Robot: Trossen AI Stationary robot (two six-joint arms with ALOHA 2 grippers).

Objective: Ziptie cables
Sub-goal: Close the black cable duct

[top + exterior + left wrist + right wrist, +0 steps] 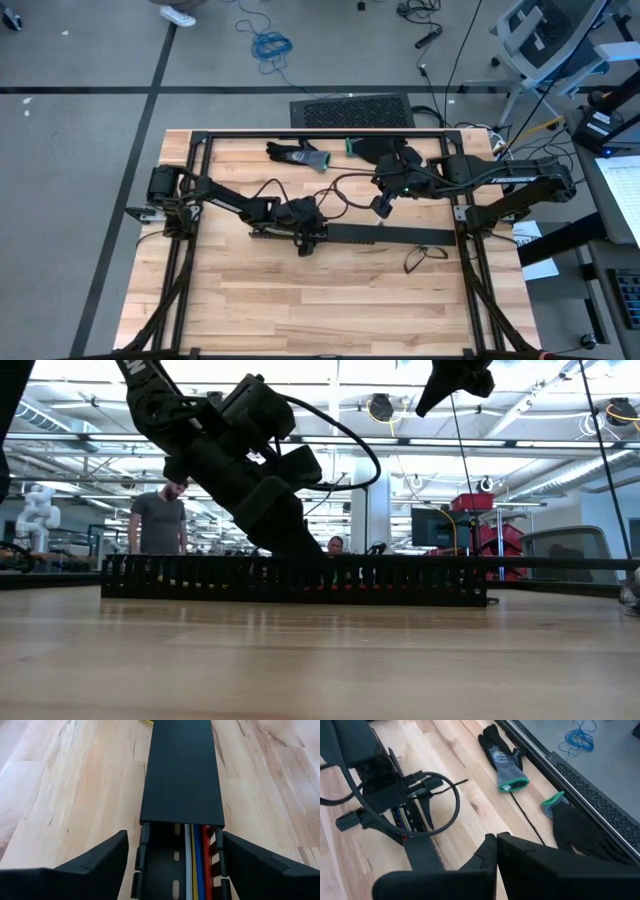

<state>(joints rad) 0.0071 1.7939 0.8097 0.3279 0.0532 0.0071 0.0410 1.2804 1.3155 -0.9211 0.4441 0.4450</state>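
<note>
The left gripper (172, 865) is down over the open end of the long black slotted duct (181, 770) on the worktop (300, 300). Its two fingers (95, 860) stand apart, one on each side of the duct, and they do not hold anything. Between them, inside the open channel, lie the cables (196, 865): grey, yellow, blue and red wires run side by side along the floor of the duct, closer to one finger than to the other. Just ahead of the fingers the wires go under the black cover of the duct, so the rest of their length is hidden.

The right gripper (496, 851) hangs above the worktop, well apart from the duct, with its fingers closed on nothing. Beyond its fingers lie a grey and black glove (502, 757) and a second dark glove (580, 827) near the far edge.

As for the progress, I judge the task to be at an early stage. The cables are loose in the duct, no zip tie is visible around them, and I cannot find a zip tie for certain anywhere in the views. A thin dark loop (425, 257) lies on the worktop near the duct, but it is too small to say what it is. Gathering the wires and tying them remains to be done.
</note>
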